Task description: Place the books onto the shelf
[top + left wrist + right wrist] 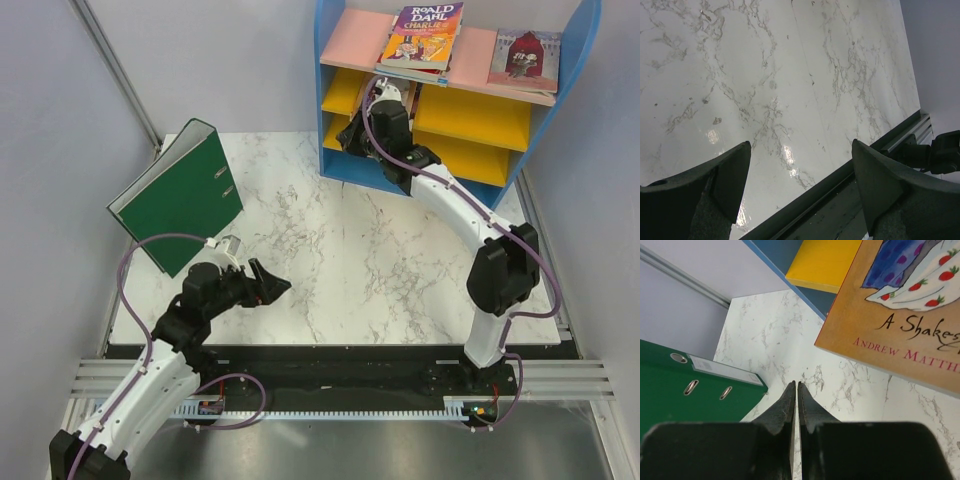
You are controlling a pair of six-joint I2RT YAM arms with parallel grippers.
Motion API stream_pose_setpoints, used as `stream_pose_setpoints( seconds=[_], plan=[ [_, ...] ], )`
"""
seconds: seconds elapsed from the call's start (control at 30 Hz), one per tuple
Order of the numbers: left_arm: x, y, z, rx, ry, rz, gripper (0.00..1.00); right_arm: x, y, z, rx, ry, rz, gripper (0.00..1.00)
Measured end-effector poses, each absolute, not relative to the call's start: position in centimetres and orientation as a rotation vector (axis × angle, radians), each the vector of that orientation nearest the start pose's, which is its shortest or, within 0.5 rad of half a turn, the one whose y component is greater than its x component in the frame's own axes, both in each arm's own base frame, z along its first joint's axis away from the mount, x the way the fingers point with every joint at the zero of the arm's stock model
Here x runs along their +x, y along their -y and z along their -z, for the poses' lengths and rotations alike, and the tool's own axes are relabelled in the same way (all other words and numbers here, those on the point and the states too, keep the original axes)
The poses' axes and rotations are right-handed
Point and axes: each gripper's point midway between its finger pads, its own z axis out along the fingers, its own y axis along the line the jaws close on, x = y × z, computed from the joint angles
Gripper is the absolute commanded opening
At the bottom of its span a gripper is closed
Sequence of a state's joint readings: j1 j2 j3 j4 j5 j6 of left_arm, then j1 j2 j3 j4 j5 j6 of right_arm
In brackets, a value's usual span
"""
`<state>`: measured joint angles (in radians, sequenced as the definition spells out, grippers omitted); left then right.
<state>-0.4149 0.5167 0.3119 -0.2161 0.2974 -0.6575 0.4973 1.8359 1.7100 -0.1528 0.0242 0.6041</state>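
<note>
Far left of the shelf [350,40], a green binder [180,195] stands on the desk [340,250]. Nearer the shelf, the left gripper [801,145] hangs above the marble, jaws wide apart and empty. On the shelf's pink top board lie a Roald Dahl book [425,38] and, rightward, a pink-covered book [525,60]. The right gripper [796,385], jaws pressed together on nothing, sits at the shelf's front.

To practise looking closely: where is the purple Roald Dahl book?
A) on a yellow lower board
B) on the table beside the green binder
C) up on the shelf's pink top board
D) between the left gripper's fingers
C: the Roald Dahl book lies flat on the pink top board of the shelf.
</note>
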Motion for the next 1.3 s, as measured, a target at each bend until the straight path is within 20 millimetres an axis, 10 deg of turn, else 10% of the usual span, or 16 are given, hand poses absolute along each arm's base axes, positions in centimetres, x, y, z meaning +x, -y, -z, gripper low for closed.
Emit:
stream_pose_setpoints(
  seconds=[0.77,1.07,1.3],
  plan=[
    [18.9,16.6,-12.3,-0.056,-2.127,0.960,0.89,50.5,-29.1,-29.4,0.083,-1.910,-0.676,0.13],
    [18.8,16.6,-12.0,-0.058,-2.136,0.957,0.91,40.7,-24.5,-22.4,0.042,-2.051,-0.630,0.21],
    [18.9,16.6,-10.8,-0.070,-2.193,0.940,0.93,35.5,-17.4,-21.5,0.114,-2.011,-0.510,0.29]
  ],
)
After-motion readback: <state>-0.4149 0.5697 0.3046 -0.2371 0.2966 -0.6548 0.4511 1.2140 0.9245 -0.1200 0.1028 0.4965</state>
